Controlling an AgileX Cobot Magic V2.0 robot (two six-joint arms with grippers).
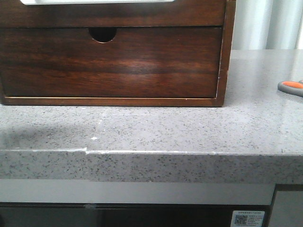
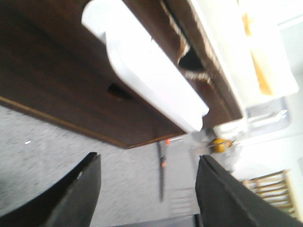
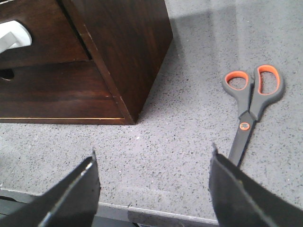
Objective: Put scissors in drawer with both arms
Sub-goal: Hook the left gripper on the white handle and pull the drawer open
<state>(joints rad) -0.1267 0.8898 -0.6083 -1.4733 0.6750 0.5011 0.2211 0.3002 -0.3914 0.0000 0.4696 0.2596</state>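
Note:
The scissors lie flat and closed on the speckled grey counter to the right of the wooden box, with grey handles lined in orange. In the front view only one handle loop shows at the right edge. In the left wrist view they are a blurred dark strip. The drawer is the upper, wide front with the white handle; it is shut and also shows in the right wrist view. My right gripper is open and empty over the counter's front edge, with the blade tip close to one finger. My left gripper is open and empty in front of the box.
Below the drawer is a taller drawer front with a half-round notch, also shut. The box's right side wall stands left of the scissors. The counter's front edge runs across. A blurred yellow object lies beyond the box.

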